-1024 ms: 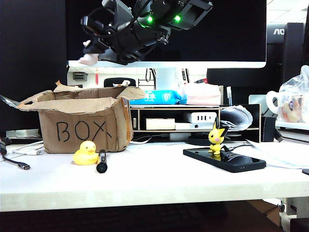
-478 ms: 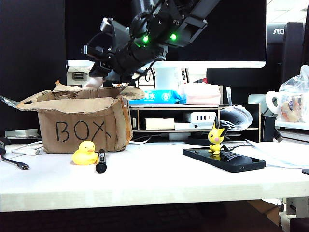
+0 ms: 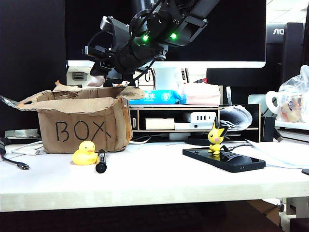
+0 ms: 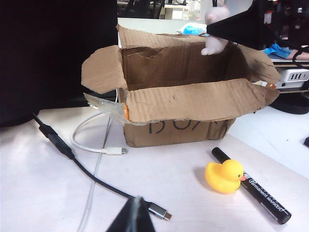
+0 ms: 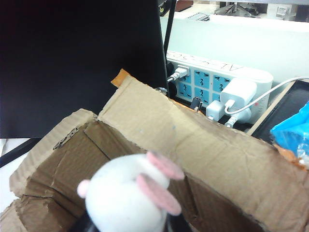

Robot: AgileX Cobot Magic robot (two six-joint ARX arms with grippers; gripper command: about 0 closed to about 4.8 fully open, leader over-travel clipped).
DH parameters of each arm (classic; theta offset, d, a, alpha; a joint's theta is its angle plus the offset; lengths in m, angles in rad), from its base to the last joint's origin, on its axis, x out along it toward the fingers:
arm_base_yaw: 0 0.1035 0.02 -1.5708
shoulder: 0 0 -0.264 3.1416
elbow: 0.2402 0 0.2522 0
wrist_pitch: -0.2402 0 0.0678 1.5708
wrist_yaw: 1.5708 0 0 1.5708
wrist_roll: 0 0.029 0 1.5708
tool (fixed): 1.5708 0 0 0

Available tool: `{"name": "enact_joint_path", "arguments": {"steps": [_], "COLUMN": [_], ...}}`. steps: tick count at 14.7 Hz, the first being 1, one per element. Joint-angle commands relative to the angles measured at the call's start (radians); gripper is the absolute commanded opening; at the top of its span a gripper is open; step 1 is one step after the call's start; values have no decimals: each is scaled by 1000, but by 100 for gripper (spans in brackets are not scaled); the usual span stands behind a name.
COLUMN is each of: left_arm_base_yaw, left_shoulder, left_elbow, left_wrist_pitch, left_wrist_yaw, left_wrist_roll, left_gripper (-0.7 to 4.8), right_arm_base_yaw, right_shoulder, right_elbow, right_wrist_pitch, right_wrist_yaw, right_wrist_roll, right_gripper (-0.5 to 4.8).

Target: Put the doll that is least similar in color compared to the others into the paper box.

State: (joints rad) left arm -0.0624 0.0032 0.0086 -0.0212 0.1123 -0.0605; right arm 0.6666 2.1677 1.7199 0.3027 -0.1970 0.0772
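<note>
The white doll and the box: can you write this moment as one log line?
right gripper: over paper box, shut on doll | left gripper: low over table, shut | doll: not in box yet

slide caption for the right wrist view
Right gripper holds the white doll above the open paper box.

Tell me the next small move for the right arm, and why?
Probably open the fingers and drop it. The right gripper holds the doll over the open paper box, just above its rim, bare cardboard floor beneath. The left gripper is held above the table, clear.
</note>
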Motion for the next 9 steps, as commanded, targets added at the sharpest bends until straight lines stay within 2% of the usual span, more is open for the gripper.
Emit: {"name": "enact_joint_path", "arguments": {"steps": [1,2,3,4,9], "left_arm_base_yaw": [0,0,0,0,0], "left_shoulder": [0,0,0,0,0], "left_elbow": [1,1,1,1,1], "left_wrist_pitch": [6,6,6,6,6], "left_wrist_yaw": [4,4,4,4,4], "left_wrist_roll": [0,0,0,0,0], "left_gripper": [-5,-5,-5,-5,-5], "right_arm_base_yaw": [1,1,1,1,4], "right_shoulder": [-8,-8,-8,-8,-8], "right_elbow": [6,6,6,6,6], "right_wrist_pitch": [16,16,16,15,15], "right_wrist_yaw": [5,5,5,5,3], "right_wrist_roll": [-4,-4,-4,-4,-3], "right_gripper": [194,240,249,280,279]}}
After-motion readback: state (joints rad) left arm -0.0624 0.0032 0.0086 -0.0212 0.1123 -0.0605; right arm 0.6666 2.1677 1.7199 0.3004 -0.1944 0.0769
